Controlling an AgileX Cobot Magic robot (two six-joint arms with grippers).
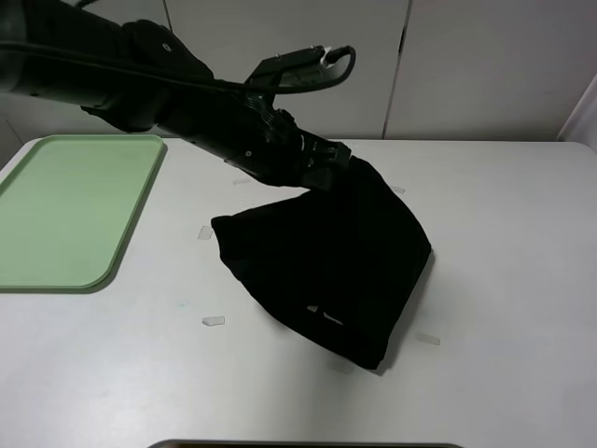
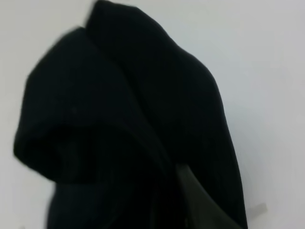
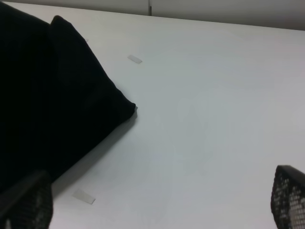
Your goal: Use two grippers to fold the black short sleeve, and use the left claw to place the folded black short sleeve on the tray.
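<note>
The black short sleeve [image 1: 354,266] is bunched into a folded bundle. Its top corner is lifted off the white table while its lower edge rests on the table at the middle. My left gripper [image 1: 338,159] reaches in from the upper left and is shut on that raised corner. In the left wrist view the cloth [image 2: 143,119] fills the frame and hides most of one finger [image 2: 202,202]. The pale green tray [image 1: 65,205] lies flat at the left edge, apart from the shirt. My right gripper [image 3: 157,205] stands open over bare table beside the shirt's corner [image 3: 57,105], holding nothing.
Small strips of clear tape [image 1: 214,321] [image 1: 427,338] [image 3: 135,59] mark the white table [image 1: 504,243] around the shirt. White cabinet doors [image 1: 308,37] stand behind the table. A dark edge [image 1: 308,444] shows at the table's front.
</note>
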